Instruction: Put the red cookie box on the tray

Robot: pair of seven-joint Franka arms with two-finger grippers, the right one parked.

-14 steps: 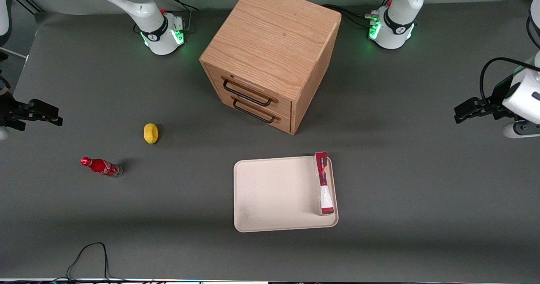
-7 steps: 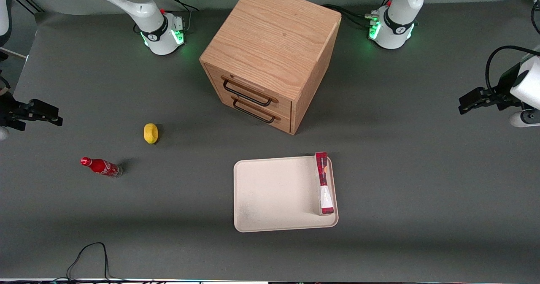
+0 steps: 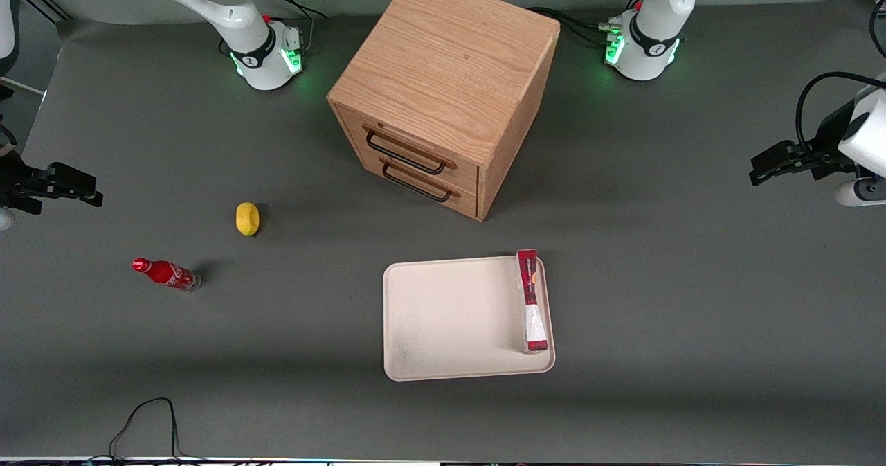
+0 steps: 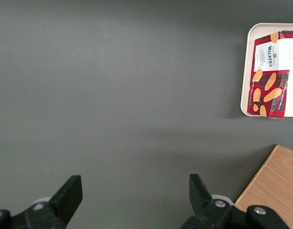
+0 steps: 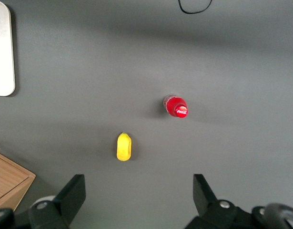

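Placement looks finished: long flat red-and-white cookie box [image 3: 531, 301] lies along the cream-beige rimmed tray's [image 3: 443, 317] three-o'clock edge, while the left gripper [image 3: 760, 169], jaws spread and empty, hangs well apart, needing only parking.

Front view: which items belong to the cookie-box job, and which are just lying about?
Job: flat red-and-white cookie box, lying in the cream rectangular tray; open tool, off toward the working arm's end.
Lying about: wooden drawer cabinet, yellow lemon, small red cola bottle.
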